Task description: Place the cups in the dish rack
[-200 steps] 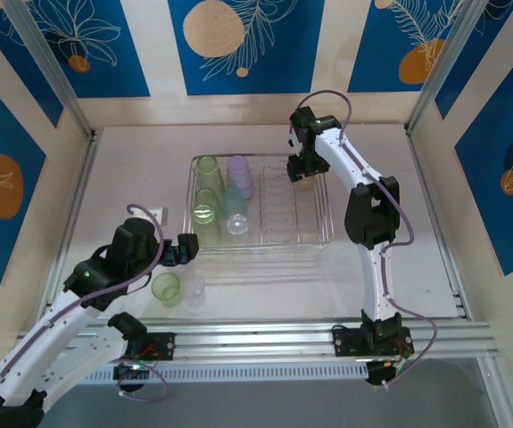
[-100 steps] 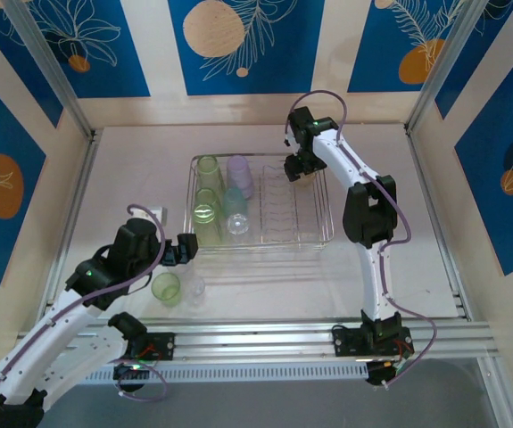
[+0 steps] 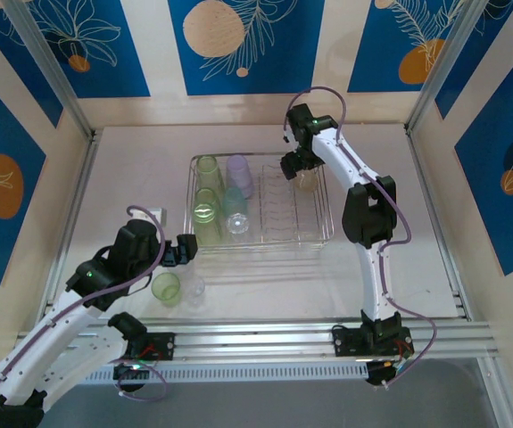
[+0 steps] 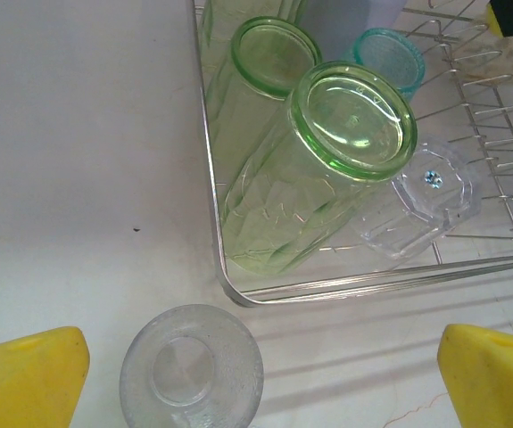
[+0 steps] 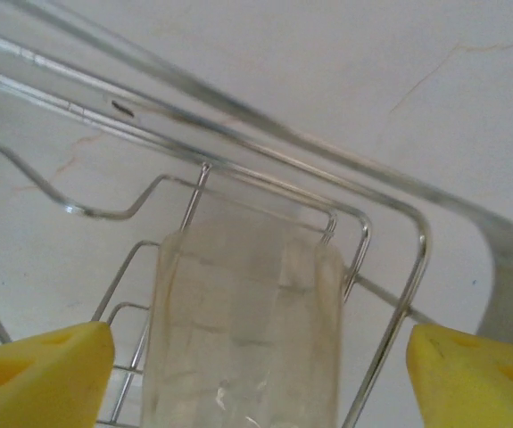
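Note:
The silvery wire dish rack [image 3: 326, 234] stands mid-table. In its left part sit three green cups [image 3: 207, 168] [image 3: 206, 212], a lilac cup [image 3: 239, 176], a teal cup [image 3: 235, 203] and a clear cup [image 3: 237, 225]. A pale amber cup [image 3: 308, 180] [image 5: 247, 330] stands in the rack's far right corner. My right gripper [image 3: 297, 166] [image 5: 256, 366] is open around it, with a gap on each side. On the table near the rack's front are a green cup [image 3: 166, 288] and a clear cup [image 3: 194, 287] [image 4: 191, 370]. My left gripper [image 3: 185, 250] [image 4: 260, 383] hangs open above the clear one.
The rack's rim [image 4: 210, 178] runs close to the clear cup on the table. Upright plate tines [image 3: 283, 209] fill the rack's middle. A small white block [image 3: 158, 213] lies left of the rack. Side walls and a metal rail [image 3: 265, 334] bound the table.
My right gripper has opened wider, releasing the amber cup in the rack's far right corner, and shifted slightly back. The left arm has not moved.

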Motion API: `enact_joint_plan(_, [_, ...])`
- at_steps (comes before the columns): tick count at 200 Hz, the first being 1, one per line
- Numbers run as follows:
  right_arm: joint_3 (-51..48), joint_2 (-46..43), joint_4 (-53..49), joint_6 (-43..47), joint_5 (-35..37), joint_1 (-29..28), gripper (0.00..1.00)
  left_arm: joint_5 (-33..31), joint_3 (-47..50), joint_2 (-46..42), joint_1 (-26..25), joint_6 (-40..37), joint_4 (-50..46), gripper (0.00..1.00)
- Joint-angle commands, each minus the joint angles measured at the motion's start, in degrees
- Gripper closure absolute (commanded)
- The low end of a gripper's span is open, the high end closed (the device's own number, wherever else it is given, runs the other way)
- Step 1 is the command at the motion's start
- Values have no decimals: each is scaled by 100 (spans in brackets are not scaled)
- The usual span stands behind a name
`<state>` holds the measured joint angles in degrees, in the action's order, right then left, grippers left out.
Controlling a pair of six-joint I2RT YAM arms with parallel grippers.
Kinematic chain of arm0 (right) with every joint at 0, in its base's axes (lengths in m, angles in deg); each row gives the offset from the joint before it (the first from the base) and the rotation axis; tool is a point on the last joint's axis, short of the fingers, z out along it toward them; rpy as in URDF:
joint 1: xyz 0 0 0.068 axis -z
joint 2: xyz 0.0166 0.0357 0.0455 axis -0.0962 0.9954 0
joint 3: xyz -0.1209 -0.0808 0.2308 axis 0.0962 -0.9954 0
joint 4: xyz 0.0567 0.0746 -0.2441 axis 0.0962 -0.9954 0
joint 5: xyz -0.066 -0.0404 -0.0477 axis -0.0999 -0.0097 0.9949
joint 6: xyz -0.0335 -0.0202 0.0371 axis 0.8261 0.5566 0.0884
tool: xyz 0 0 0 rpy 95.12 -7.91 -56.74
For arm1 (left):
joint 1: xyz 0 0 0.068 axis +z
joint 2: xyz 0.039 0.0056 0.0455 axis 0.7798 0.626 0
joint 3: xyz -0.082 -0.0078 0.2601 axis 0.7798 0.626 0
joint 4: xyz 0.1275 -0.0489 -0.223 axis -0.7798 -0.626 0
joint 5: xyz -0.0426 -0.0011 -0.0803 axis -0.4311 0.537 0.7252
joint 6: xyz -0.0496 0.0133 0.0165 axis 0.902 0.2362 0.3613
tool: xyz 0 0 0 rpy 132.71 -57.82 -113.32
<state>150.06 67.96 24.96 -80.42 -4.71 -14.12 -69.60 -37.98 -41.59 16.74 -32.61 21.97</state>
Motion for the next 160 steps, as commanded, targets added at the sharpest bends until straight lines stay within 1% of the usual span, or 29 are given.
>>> enact_joint_plan(1, [134,125,-13,-76,34,12,13,-132,54,-90,31,83,-91,0])
enact_joint_plan(37, [89,14,-106,-69,-23,13,16,-120,51,-110,31,166,-142,0])
enact_joint_plan(52, [17,-117,-227,-123,-168,-5,17,-132,53,-139,31,182,-167,0])
enact_joint_plan(79, [-688,-776,84,-196,-534,-49,18,-157,58,-194,32,196,-202,0])
enact_joint_plan(93, [-1026,-1151,215,-192,-772,-49,21,-148,57,-206,31,204,-204,0])
enact_joint_plan(100, [-1159,-1304,260,-169,-880,-57,25,-150,58,-207,35,206,-205,0])
enact_joint_plan(110, [-1332,-1499,309,-57,-990,-91,31,-141,62,-207,31,208,-191,0])
enact_joint_plan(117, [-1464,-1612,345,48,-963,-138,33,-134,75,-207,33,214,-179,0])
enact_joint_plan(143, [-1712,-1743,340,495,-656,-285,33,-101,123,-198,33,237,-112,0])
enact_joint_plan(160, [-1733,-1632,301,725,-797,-293,34,-70,160,-195,36,255,-59,0])
